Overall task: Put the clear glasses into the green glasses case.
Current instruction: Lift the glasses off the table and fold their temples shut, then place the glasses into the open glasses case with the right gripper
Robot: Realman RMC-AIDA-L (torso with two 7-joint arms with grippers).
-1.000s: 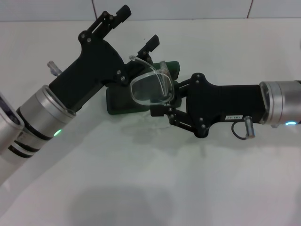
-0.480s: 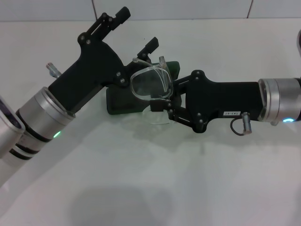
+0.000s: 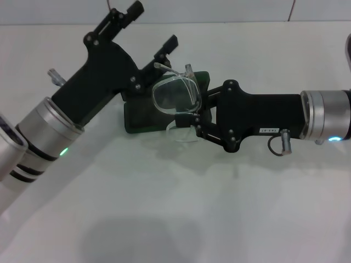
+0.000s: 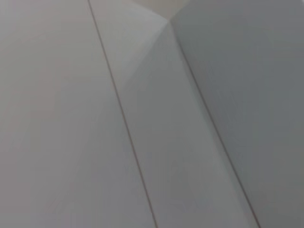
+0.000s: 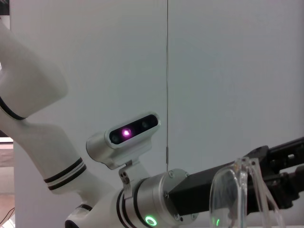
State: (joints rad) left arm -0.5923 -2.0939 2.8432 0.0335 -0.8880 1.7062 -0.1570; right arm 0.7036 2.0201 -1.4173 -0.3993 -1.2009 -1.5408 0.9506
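Left tool (image 3: 147, 34) spread wide, right tool (image 3: 184, 121) closed.

- We see two arms alike in build: matte black gripper housings joined to brushed silver cylindrical wrists.
- The left gripper (image 3: 148, 38) has long black fingers with small screws at the pivots.
- The right gripper (image 3: 189, 121) carries a small white label and a looped black cable with a metal plug.
- Each wrist shows a small light, green on the left and blue on the right.
- The left arm's white forearm has black bands.
- In the right wrist view, a white camera pod glows purple.
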